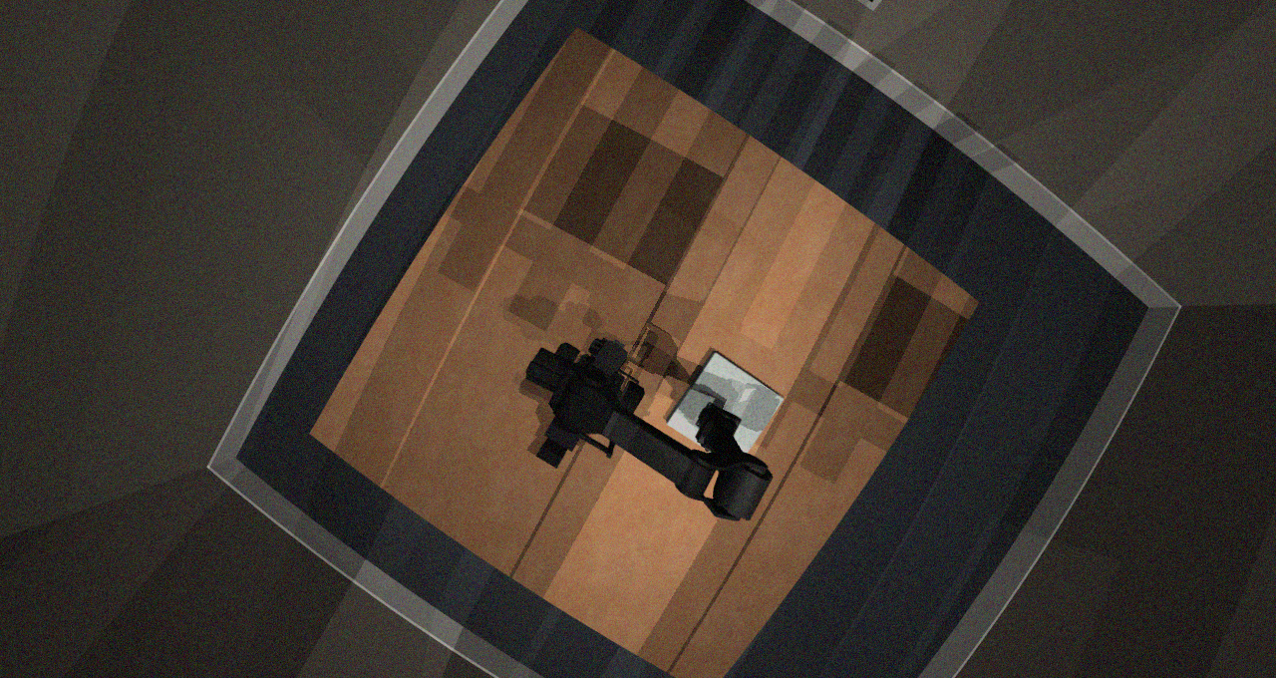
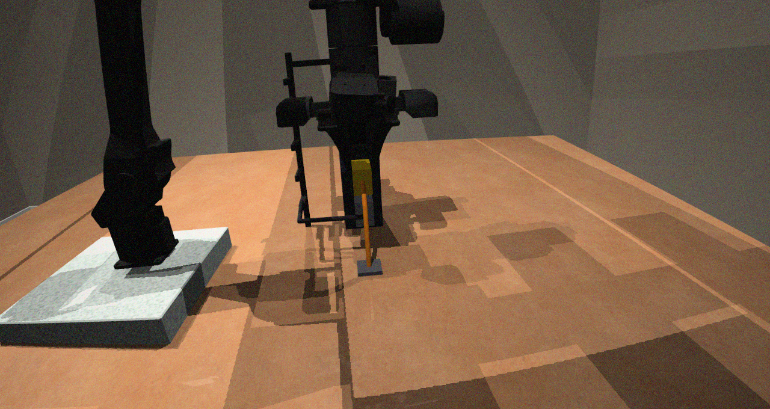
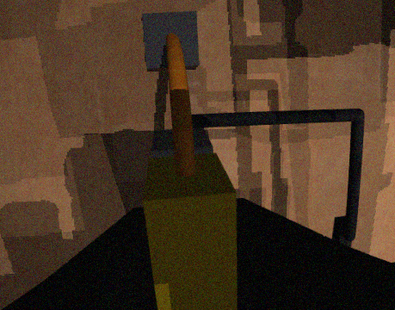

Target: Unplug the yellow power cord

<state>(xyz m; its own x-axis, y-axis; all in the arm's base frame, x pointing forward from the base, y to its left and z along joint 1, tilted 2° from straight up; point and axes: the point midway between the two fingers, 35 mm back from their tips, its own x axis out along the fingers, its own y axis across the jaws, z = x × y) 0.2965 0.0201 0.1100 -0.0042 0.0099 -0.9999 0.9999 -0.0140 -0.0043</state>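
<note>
Exterior view shows the gripper [image 2: 359, 191] in the middle of the frame, pointing straight down and closed on the yellow plug [image 2: 361, 174]. The plug sits between the two dark fingers [image 2: 376, 204], a little above the wooden surface [image 2: 538, 299]. From the front face of the plug an orange cord [image 2: 366, 228] goes down, almost upright, to a small grey-blue square piece [image 2: 369, 267] that lies flat on the surface, a little below the center. I cannot tell if the plug is out of the power strip, because the dark fingers cover what is behind it. A thin black frame [image 2: 298, 148] stands just left of the gripper. At the lower left, the arm's black column stands on a pale grey base plate [image 2: 97, 293].

In the wrist view the plug [image 3: 192, 247] fills the lower middle, pressed between the dark fingers on both sides, and the cord [image 3: 180, 103] runs up toward the blue square [image 3: 154, 34] in the upper middle.

From the top, the plug is hidden under the arm [image 1: 642, 442].
</note>
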